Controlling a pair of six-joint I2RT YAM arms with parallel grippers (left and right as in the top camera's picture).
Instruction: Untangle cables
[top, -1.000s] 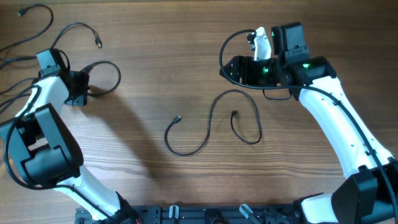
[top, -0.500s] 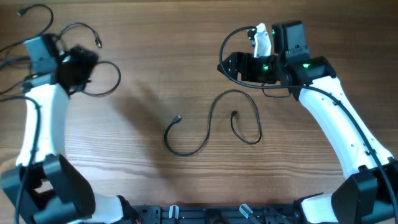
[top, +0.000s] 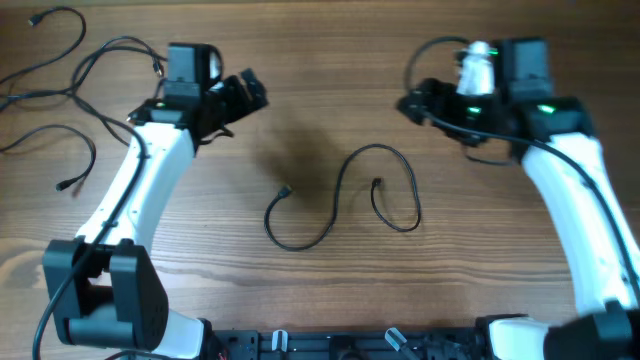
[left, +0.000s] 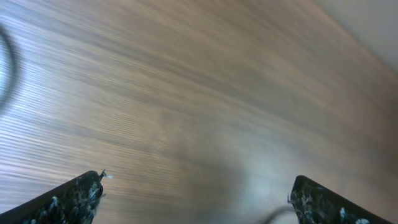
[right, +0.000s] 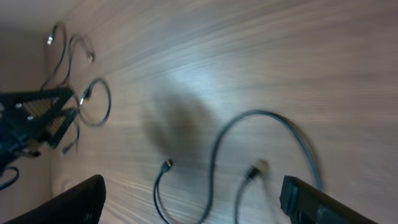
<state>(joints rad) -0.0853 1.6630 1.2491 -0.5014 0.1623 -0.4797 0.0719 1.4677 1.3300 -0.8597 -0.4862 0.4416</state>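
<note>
Overhead, I see 1 cable (top: 338, 190) snaking left to right at frame centre, both plugs pointing up-frame, with more cables (top: 60, 95) strewn at upper left. Left gripper (top: 245, 95) and right gripper (top: 412, 100) both gape, holding nothing. Left wrist shows blurred table (left: 199, 93) and bits of cable at the edges; right wrist alone catches the centre cable close.

Matt brown wood-grain tabletop (top: 320, 80), thin black smooth rubbery cable (top: 375, 148) with small silvery metal plug (top: 287, 190), glossy white plastic arm shells (top: 570, 190).
</note>
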